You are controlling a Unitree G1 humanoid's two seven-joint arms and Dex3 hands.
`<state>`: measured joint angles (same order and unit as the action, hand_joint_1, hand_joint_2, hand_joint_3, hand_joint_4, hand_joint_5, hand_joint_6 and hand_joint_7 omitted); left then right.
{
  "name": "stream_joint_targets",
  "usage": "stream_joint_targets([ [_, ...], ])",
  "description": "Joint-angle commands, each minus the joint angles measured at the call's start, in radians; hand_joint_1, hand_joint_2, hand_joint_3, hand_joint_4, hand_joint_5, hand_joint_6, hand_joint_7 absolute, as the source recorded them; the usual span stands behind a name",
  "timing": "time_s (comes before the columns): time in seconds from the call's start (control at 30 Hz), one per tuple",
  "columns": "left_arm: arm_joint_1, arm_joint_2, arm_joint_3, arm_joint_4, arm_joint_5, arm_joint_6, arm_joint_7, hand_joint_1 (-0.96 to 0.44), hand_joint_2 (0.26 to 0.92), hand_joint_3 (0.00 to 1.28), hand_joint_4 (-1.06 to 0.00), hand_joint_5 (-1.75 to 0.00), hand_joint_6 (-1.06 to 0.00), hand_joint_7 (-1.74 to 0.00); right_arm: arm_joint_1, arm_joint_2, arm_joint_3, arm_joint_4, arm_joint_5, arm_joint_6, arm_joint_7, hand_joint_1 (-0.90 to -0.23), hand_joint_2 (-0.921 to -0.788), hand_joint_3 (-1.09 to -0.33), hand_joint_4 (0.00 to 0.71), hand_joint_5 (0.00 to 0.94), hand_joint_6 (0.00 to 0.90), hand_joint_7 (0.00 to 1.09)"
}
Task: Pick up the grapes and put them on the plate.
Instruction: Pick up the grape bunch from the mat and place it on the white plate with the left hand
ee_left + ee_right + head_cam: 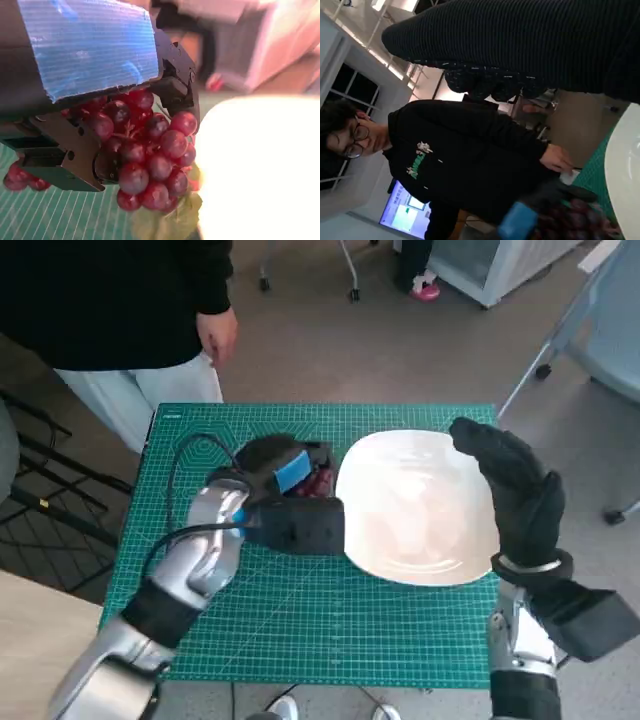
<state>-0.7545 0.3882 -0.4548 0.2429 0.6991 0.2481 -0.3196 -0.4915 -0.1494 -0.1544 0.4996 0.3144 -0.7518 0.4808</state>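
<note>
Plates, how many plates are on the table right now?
1. The white plate lies on the right half of the green mat, beside the left hand that holds the grapes. The right hand hovers over its edge. None seems hidden.

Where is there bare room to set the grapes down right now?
The plate is bare across its middle, bordered by the right hand at its far right rim. The mat is bare along the near edge. It is crowded left of the plate, where the left hand holds the grapes.
</note>
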Motion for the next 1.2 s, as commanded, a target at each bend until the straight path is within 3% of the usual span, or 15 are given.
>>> stream_joint_targets([
  [0.03,0.009,0.05,0.066,-0.231,0.019,-0.014,-0.013,0.0,0.921,0.13,-0.63,-1.33,-0.55,-1.13,0.018,0.003,-0.005,0.008,0.014,0.019,0.009,-0.644,-0.921,-0.765,0.324,0.002,0.066,0.27],
  [0.27,0.009,0.05,0.096,-0.297,0.012,-0.019,-0.019,0.0,0.921,0.18,-0.53,-1.34,-0.52,-1.28,0.022,0.003,-0.008,0.001,0.017,0.02,0.007,-0.648,-0.921,-0.761,0.325,0.002,0.069,0.28],
  [0.73,-0.015,0.027,0.099,-0.291,0.012,-0.015,-0.061,0.0,0.921,0.13,-0.58,-1.26,-0.58,-1.24,0.031,0.001,-0.015,-0.006,0.021,0.016,0.004,-0.647,-0.921,-0.747,0.328,0.003,0.074,0.27],
  [1.2,-0.067,-0.011,0.065,-0.255,0.027,-0.017,-0.101,0.0,0.919,0.27,-0.42,-1.44,-0.43,-1.39,0.054,-0.001,-0.024,-0.042,0.021,0.028,-0.006,-0.658,-0.921,-0.739,0.329,0.002,0.078,0.27],
])
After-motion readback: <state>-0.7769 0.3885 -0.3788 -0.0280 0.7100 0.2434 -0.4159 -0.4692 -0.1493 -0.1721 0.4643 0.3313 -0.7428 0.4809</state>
